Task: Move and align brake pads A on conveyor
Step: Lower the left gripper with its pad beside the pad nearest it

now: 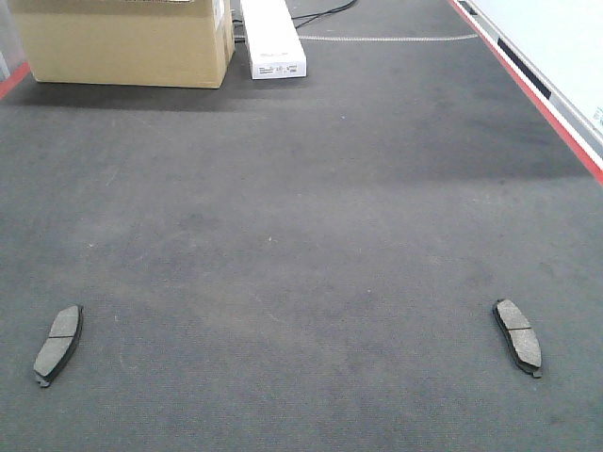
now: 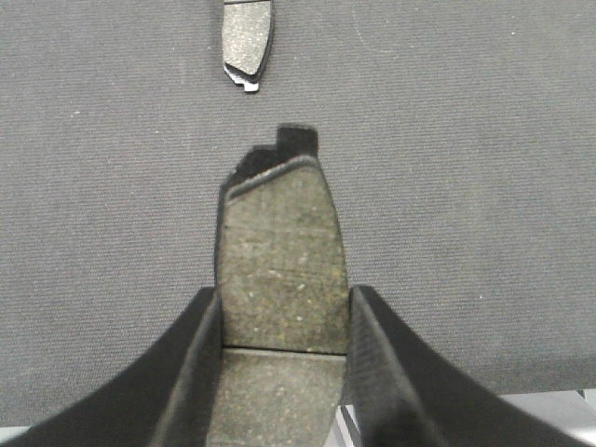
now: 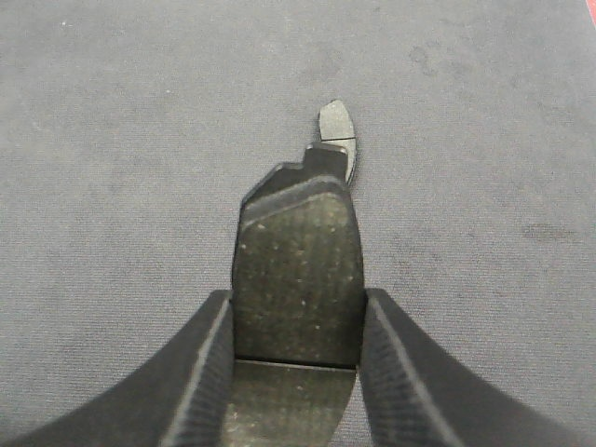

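L pincer (image 2: 284,307) clamps brake pad (image 2: 279,251) lengthwise above conveyor (image 2: 484,140); R pincer (image 3: 296,307) same w/ pad (image 3: 298,270).

The conveyor (image 1: 301,217) was matte dark grey, red-striped at its edges; the brake pads (image 1: 58,344) on it were speckled grey.

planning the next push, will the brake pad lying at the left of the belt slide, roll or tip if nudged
The left brake pad lies flat and low, so tipping or rolling seems unlikely. The conveyor looks felt-like, so it would probably drag rather than glide. The pad held in the left tool keeps its shape, so likely stiff.
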{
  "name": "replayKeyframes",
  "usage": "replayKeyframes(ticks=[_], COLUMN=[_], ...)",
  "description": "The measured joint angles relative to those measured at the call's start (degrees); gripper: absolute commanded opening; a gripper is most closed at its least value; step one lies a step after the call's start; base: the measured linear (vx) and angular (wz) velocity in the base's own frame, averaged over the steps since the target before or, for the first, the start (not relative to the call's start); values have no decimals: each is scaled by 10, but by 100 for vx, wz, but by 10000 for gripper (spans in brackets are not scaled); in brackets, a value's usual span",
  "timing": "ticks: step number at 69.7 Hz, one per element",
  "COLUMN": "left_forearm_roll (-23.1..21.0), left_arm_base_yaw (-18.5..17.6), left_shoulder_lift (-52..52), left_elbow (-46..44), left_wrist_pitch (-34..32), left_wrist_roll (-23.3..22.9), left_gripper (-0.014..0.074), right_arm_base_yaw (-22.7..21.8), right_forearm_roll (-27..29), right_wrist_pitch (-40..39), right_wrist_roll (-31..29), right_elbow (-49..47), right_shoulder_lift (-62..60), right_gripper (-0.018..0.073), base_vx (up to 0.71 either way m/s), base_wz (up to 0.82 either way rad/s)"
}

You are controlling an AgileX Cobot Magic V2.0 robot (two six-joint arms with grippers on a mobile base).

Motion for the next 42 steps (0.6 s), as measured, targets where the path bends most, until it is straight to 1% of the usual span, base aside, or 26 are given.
replayKeyframes(ticks=[42], left_forearm_roll=[0], left_arm_base_yaw=[0], left_shoulder_lift=[0], left_elbow=[0], left_wrist_pitch=[0], left_wrist_roll=[0], left_gripper=[-6], right_arm_base_yaw=[0], right_forearm_roll=[0], right_wrist_pitch=[0], right_wrist_roll=[0], right_elbow=[0], right_shoulder_lift=[0], right_gripper=[-1], base_vx=[0], base_wz=[0])
